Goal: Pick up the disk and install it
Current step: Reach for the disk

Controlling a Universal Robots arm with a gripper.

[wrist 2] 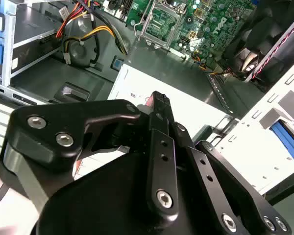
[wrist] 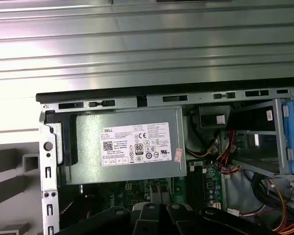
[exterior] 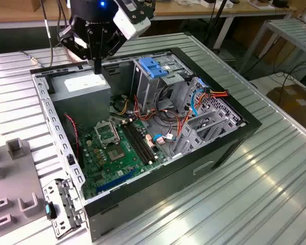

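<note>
Ribbed metal workbench (exterior: 265, 194) holds a computer case (exterior: 209, 155) laid open-side-up, seemingly for overhead reach, while the empty gripper (exterior: 97, 70), fingers together, hovers over its power supply (exterior: 84, 84).

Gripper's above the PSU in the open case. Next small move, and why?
Probably open the gripper where it is. In the exterior view it hangs shut and empty over the power supply, at the case's back corner, and shut fingers cannot take hold of anything. I see no cable right beside them there.
</note>
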